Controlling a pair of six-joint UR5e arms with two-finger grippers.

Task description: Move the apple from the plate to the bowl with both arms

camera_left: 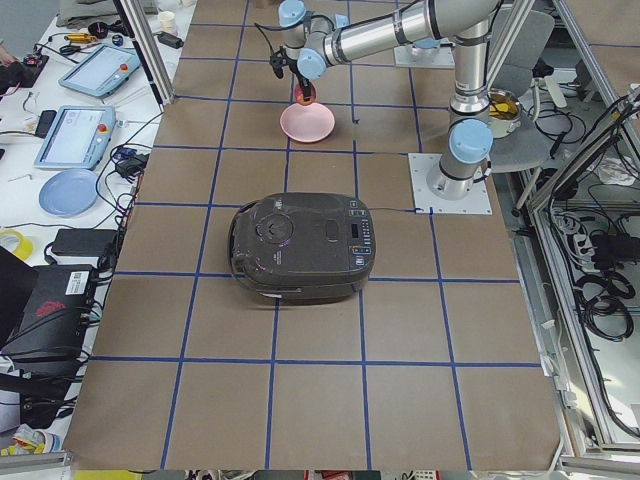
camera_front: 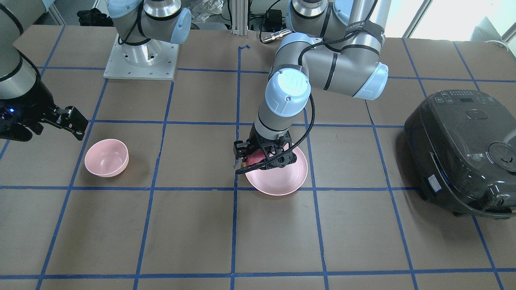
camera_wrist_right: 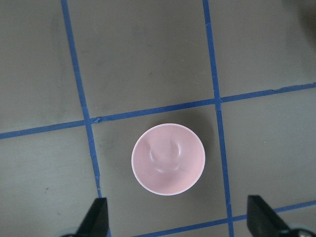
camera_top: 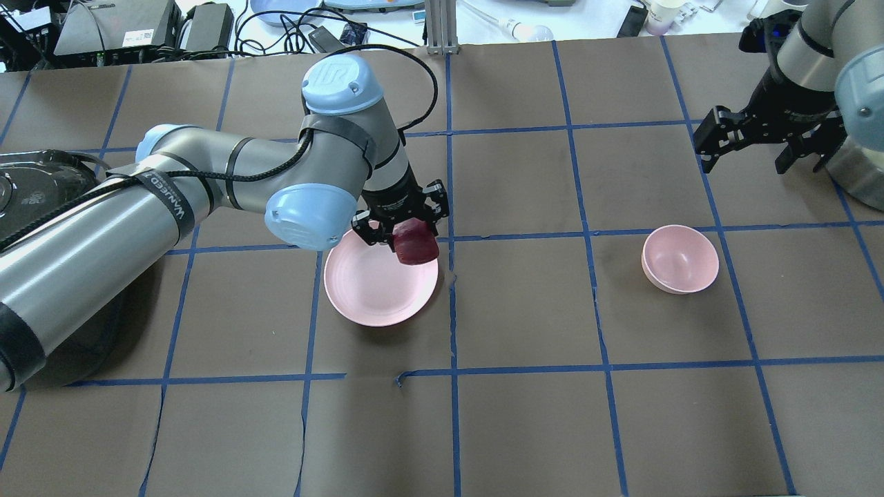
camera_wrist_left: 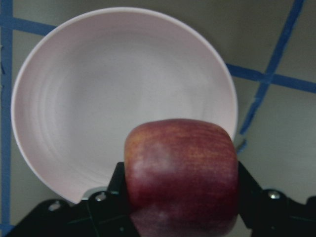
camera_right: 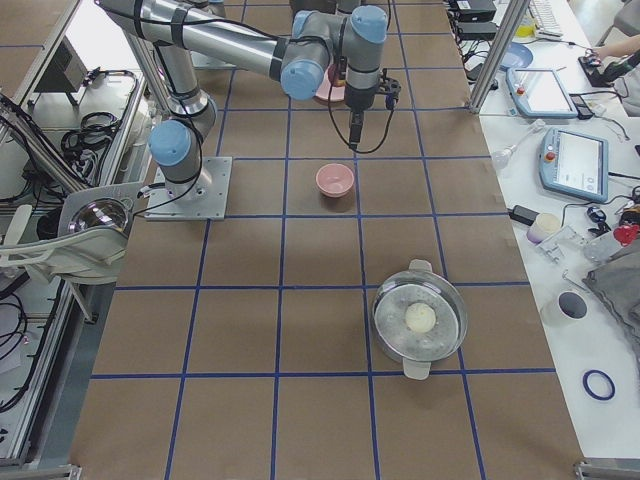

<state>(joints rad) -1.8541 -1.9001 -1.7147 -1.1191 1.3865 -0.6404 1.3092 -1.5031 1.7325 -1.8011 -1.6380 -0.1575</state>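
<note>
While the left gripper [camera_top: 404, 224] pinches the dark-red apple [camera_top: 414, 247] between its two fingers, the apple sits over the rim of the pale-pink plate [camera_top: 373, 290], on the bowl side. Pale-pink bowl [camera_top: 680, 259]: upright, well apart from plate. Right gripper [camera_top: 744, 159]: fingers spread wide, raised near the bowl.
</note>
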